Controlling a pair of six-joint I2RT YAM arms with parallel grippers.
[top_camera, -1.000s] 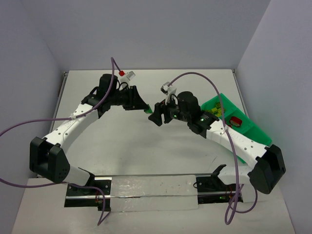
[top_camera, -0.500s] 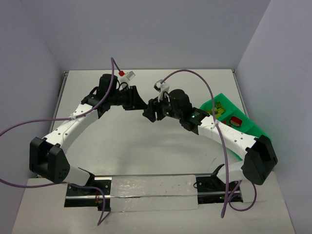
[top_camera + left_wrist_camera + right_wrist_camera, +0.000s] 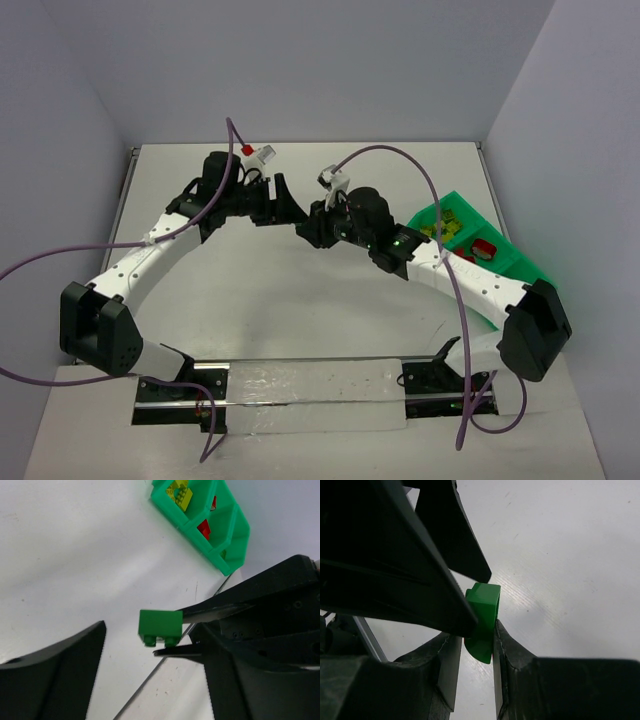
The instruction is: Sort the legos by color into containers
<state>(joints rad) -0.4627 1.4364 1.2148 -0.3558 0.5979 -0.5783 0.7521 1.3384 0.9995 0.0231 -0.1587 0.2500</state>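
The right gripper [image 3: 477, 639] is clamped on a dark green brick [image 3: 485, 605], its two fingers [image 3: 515, 670] pressed against opposite faces with the brick's end sticking out past their tips. In the left wrist view the same brick [image 3: 160, 626] hangs in the air above the white table [image 3: 75, 555], pinched at one end by the right gripper's thin tips, with its studs along the lower edge.

The left gripper [image 3: 150, 647] stands wide open around the brick. Its fingers [image 3: 55, 675] flank the brick on both sides with clear gaps, so neither pad touches it.

From above, the two grippers meet nose to nose over the far middle of the table [image 3: 300, 300] – left gripper [image 3: 284, 206] coming in from the left, right gripper [image 3: 306, 228] from the right. The brick itself is hidden between them in that view. Both arms are stretched forward and inward from their bases at the near edge.

The bright green tray [image 3: 520, 268] sits at the right side of the table, well apart from the brick and partly behind the right arm. Yellow-green bricks [image 3: 445, 225] lie in its far compartment and a red brick [image 3: 483, 247] in the next one – the left wrist view shows the same order. The nearest compartment's contents cannot be made out.
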